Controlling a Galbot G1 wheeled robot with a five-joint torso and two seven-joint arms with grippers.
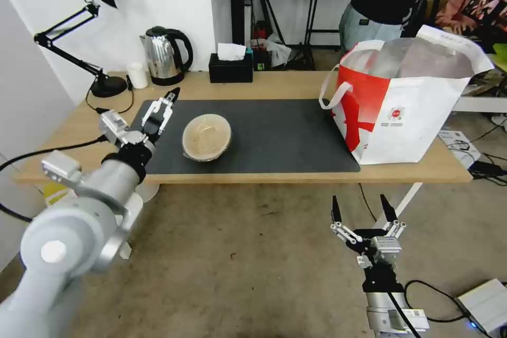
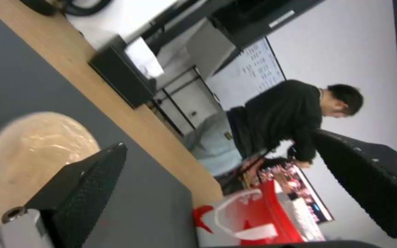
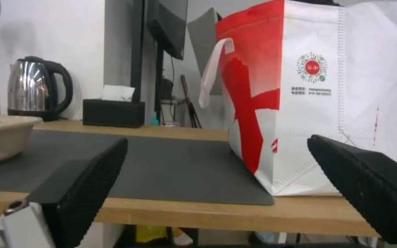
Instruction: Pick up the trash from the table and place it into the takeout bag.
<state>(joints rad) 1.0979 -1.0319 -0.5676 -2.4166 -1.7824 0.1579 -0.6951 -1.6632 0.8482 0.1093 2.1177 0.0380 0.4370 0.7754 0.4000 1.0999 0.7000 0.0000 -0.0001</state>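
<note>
Left tool point(image 1: 170, 96), fingers spread, hovers beside tan paper bowl point(image 1: 206, 137).

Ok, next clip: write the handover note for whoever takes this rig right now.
Left gripper: open, over the mat's left end beside the tan paper bowl, not touching it.
Right gripper: open, empty, low in front of the table.
Takeout bag: upright at the table's right end, mouth open; clear plastic packaging can be seen inside.
Left: the bowl is on the mat, ungrasped, and has to go into the bag.
</note>
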